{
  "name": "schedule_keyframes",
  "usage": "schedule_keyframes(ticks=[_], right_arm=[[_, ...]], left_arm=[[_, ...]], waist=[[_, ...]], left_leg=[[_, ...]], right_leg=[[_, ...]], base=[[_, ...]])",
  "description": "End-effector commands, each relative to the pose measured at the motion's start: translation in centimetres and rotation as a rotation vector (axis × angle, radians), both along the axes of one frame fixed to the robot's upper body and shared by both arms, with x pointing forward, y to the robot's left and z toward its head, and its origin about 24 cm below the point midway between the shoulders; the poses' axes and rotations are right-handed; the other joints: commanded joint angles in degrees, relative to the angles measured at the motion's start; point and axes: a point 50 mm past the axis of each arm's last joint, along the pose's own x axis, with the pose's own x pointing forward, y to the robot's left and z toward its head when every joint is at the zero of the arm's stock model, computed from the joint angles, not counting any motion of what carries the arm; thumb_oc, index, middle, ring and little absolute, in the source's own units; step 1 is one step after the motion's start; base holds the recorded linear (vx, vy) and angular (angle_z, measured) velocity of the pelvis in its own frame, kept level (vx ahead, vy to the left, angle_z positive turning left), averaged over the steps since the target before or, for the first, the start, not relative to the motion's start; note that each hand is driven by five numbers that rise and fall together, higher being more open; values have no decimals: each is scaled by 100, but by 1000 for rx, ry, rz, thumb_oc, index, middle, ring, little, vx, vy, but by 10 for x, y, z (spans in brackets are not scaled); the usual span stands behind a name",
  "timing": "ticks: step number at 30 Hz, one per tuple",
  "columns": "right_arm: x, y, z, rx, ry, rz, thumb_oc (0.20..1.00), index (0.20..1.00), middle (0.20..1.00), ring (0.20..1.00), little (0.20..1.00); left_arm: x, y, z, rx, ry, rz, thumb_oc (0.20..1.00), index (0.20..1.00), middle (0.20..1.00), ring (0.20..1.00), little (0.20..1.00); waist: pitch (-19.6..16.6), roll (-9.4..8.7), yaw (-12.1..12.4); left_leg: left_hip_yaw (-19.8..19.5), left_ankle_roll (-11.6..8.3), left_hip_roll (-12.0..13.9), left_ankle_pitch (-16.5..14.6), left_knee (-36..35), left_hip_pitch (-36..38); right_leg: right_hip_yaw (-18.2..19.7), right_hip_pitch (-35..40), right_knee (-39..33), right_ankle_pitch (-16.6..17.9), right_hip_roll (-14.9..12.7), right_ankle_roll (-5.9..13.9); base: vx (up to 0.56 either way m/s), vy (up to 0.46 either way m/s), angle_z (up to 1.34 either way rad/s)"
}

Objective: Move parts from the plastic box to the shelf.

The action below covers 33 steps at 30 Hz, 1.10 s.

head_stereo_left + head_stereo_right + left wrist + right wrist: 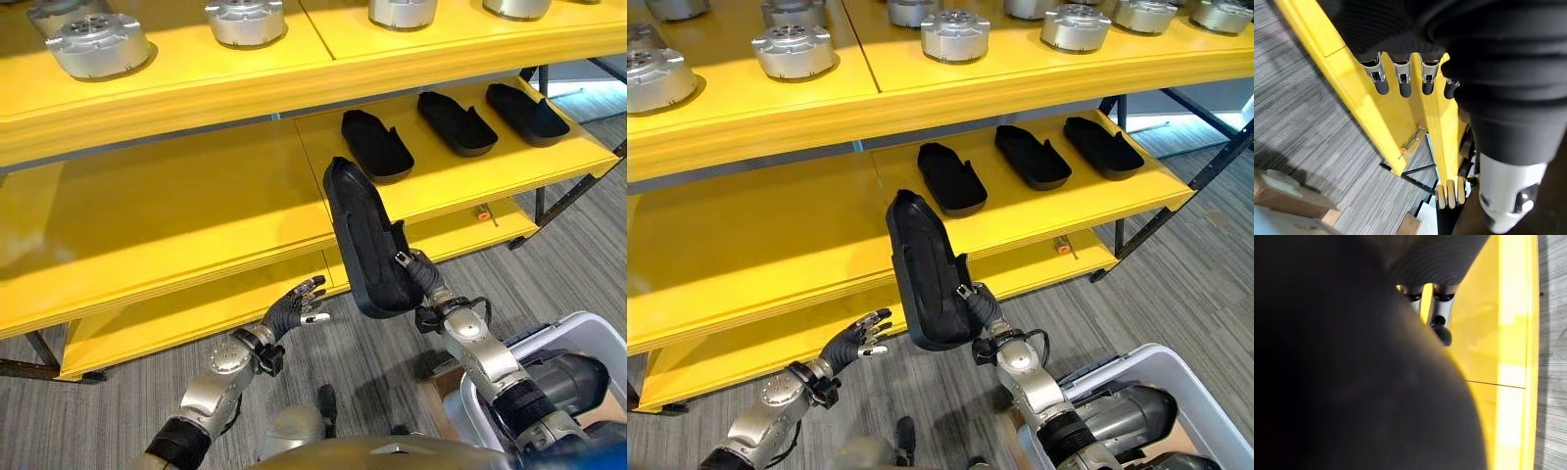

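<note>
- Black part point(365, 240): we see it held upright in the right hand point(419, 276), long and shoe-shaped, up in front of the yellow shelf point(176, 220), its top end at the middle tier's front edge.
- Right hand fingers point(1441, 331): clamped on the part's lower end; in the right wrist view the part blocks most of the frame, with the fingers past its edge against the yellow shelf.
- Left hand point(297, 306): we see it empty, low in front of the shelf's bottom tier, left of the part and apart from it; fingers apart and only loosely bent.
- Left wrist view: its fingers point(1402, 81) point along the shelf's yellow edge, with grey floor point(1303, 127) beside.
- Three more black parts point(375, 145) lie side by side on the middle tier, right section, just beyond the held one.
- Silver round parts point(98, 44) sit in a row on the top tier.
- Small orange bit point(483, 212) on the bottom tier, right end; we can't tell what it is.
- White plastic box point(578, 338) at lower right on the floor, beside the right arm.
</note>
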Motion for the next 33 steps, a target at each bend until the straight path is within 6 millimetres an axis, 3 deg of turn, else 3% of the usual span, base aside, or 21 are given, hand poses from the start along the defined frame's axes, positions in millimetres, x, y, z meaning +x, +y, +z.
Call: schedule_keyframes(ticks=[1, 4, 6, 10, 12, 13, 15, 23, 25, 27, 29, 30, 32, 33], right_arm=[[22, 8, 38, 117, -161, -22, 200, 200, 200, 200, 200], [22, 5, 37, 109, -153, -10, 200, 200, 200, 200, 200], [19, 1, 35, 108, -143, -35, 200, 200, 200, 200, 200], [13, -2, 27, 157, -108, -69, 200, 200, 200, 200, 200], [7, 3, 25, 145, -121, -37, 200, 200, 200, 200, 200], [7, 4, 25, 144, -123, -36, 200, 200, 200, 200, 200], [7, 7, 28, 157, -137, -46, 200, 200, 200, 200, 200], [10, 13, 35, 141, -177, -50, 200, 200, 200, 200, 200], [14, 13, 36, 128, -182, -58, 200, 200, 200, 200, 200], [15, 14, 37, 121, -181, -47, 200, 200, 200, 200, 200], [13, 13, 35, 115, -174, -37, 200, 200, 200, 200, 200], [11, 13, 35, 114, -171, -31, 200, 200, 200, 200, 200], [11, 12, 32, 116, -161, -23, 200, 200, 200, 200, 200], [12, 11, 31, 120, -156, -16, 200, 200, 200, 200, 200]], left_arm=[[-3, -3, 10, -36, -63, -26, 1000, 1000, 1000, 1000, 1000], [-3, -4, 11, -36, -56, -23, 1000, 1000, 1000, 1000, 1000], [-3, -6, 13, -41, -61, -14, 1000, 1000, 1000, 1000, 1000], [-3, -8, 12, -10, -79, -42, 1000, 1000, 1000, 1000, 1000], [-4, -1, 12, 25, -105, -33, 1000, 1000, 1000, 1000, 1000], [-5, -1, 13, 29, -110, -31, 1000, 1000, 1000, 1000, 1000], [-8, 10, 16, 49, -134, -21, 1000, 1000, 1000, 1000, 1000], [-16, 19, 15, -36, -93, 6, 1000, 1000, 1000, 1000, 1000], [-15, 19, 15, -31, -107, 10, 1000, 1000, 1000, 1000, 1000], [-13, 19, 16, -25, -118, 21, 1000, 1000, 1000, 1000, 1000], [-11, 18, 16, -59, -101, 54, 1000, 1000, 1000, 1000, 1000], [-10, 16, 16, -72, -102, 62, 1000, 1000, 1000, 1000, 1000], [-10, 10, 15, -89, -103, 67, 1000, 1000, 1000, 1000, 1000], [-10, 7, 14, -109, -97, 71, 1000, 1000, 1000, 1000, 1000]], waist=[[-143, 27, 0], [-288, 74, 43], [-331, 226, -54], [-320, 344, -71], [-258, 425, -30], [-251, 430, -22], [-192, 477, 110], [-141, 454, 510], [-154, 418, 623], [-144, 383, 590], [-97, 273, 419], [-86, 232, 373], [-85, 179, 338], [-76, 137, 329]], left_leg=[[1041, 746, 1443, -740, 1216, 268], [736, 611, 1647, -493, 827, 448], [710, 425, 2079, -181, 632, 556], [639, 481, 1873, -256, 563, 585], [441, 622, 1543, -316, 494, 611], [424, 639, 1508, -318, 479, 617], [339, 786, 1225, -362, 365, 642], [365, 1104, 672, -453, 174, 563], [430, 1168, 527, -486, 47, 636], [472, 1179, 503, -515, 13, 689], [435, 1098, 506, -513, 48, 713], [402, 1051, 516, -504, 44, 728], [404, 967, 559, -488, -35, 778], [462, 927, 578, -520, -124, 835]], right_leg=[[77, -727, 844, -142, 179, 78], [97, -820, 922, -175, 106, 91], [132, -914, 1363, -402, -105, 146], [83, -924, 1638, -438, -326, 254], [143, -913, 1684, -338, -423, 413], [144, -914, 1685, -323, -438, 433], [109, -948, 1673, -194, -533, 558], [-58, -1058, 1928, 220, -789, 657], [-180, -1163, 2106, 455, -912, 707], [-107, -1256, 2189, 438, -773, 724], [217, -1099, 1728, 254, -238, 671], [277, -957, 1353, 221, -124, 622], [290, -801, 650, 349, -117, 589], [258, -760, 199, 617, -208, 639]], base=[[83, 326, 151], [103, 376, 59], [112, 637, 33], [80, 464, 40], [72, 500, 36], [53, 482, 18], [2, 355, 23], [-50, 303, 18], [-19, 235, 19], [47, 120, 8], [132, 22, 1], [141, -30, 32], [167, -82, 35], [164, -112, 1]])
